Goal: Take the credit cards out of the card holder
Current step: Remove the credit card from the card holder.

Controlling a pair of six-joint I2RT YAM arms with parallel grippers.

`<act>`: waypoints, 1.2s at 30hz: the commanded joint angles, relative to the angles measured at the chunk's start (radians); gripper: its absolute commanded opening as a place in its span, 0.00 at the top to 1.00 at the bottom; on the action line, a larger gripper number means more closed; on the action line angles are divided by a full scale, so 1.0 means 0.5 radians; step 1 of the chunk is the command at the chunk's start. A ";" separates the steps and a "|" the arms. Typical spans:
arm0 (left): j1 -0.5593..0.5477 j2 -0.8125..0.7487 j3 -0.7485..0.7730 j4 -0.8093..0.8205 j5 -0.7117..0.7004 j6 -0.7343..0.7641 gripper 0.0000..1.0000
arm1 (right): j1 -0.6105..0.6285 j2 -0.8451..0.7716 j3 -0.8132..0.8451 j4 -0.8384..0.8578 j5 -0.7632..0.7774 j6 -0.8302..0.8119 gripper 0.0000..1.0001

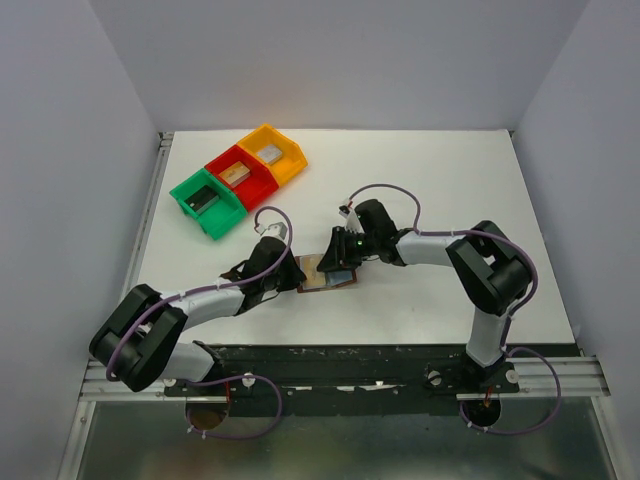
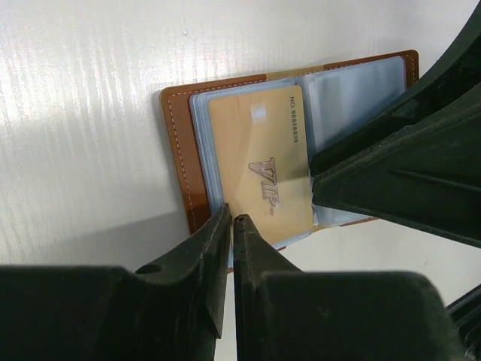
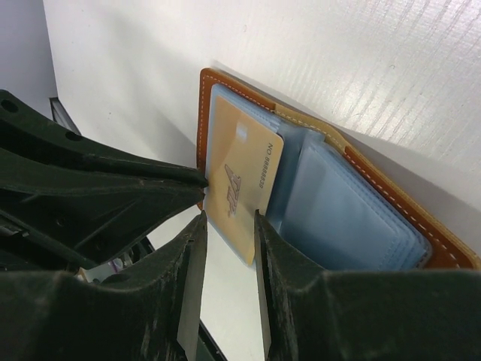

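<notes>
Black left gripper (image 2: 231, 219): jaws nearly closed, tips at near edge of open brown leather card holder (image 2: 177, 143) lying flat on white table (image 2: 90, 90); pinch unclear. Gold-tan VIP card (image 2: 255, 162) juts from blue sleeve (image 3: 338, 218). Right gripper (image 3: 228, 219): jaws narrowly parted over card's end.

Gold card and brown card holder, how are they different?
The gold card is shiny gold with VIP letters; the card holder is brown leather with blue pockets. The gold card is smaller; the card holder is bigger and lies open. Both are flat rectangles.
</notes>
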 commanded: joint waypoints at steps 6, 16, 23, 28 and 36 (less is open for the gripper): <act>0.004 0.037 -0.039 0.015 -0.034 -0.013 0.78 | -0.007 0.061 -0.011 0.069 -0.047 0.044 0.61; 0.004 0.040 -0.049 -0.007 -0.062 -0.019 0.81 | -0.041 0.052 -0.051 0.063 -0.032 0.038 0.59; 0.004 0.055 -0.039 0.002 -0.049 -0.022 0.82 | -0.044 0.046 -0.054 0.103 -0.056 0.040 0.56; 0.004 0.074 -0.039 0.012 -0.043 -0.031 0.82 | -0.044 0.033 -0.097 0.241 -0.127 0.083 0.56; 0.007 0.104 -0.055 0.048 -0.025 -0.046 0.83 | -0.044 0.058 -0.112 0.318 -0.176 0.123 0.56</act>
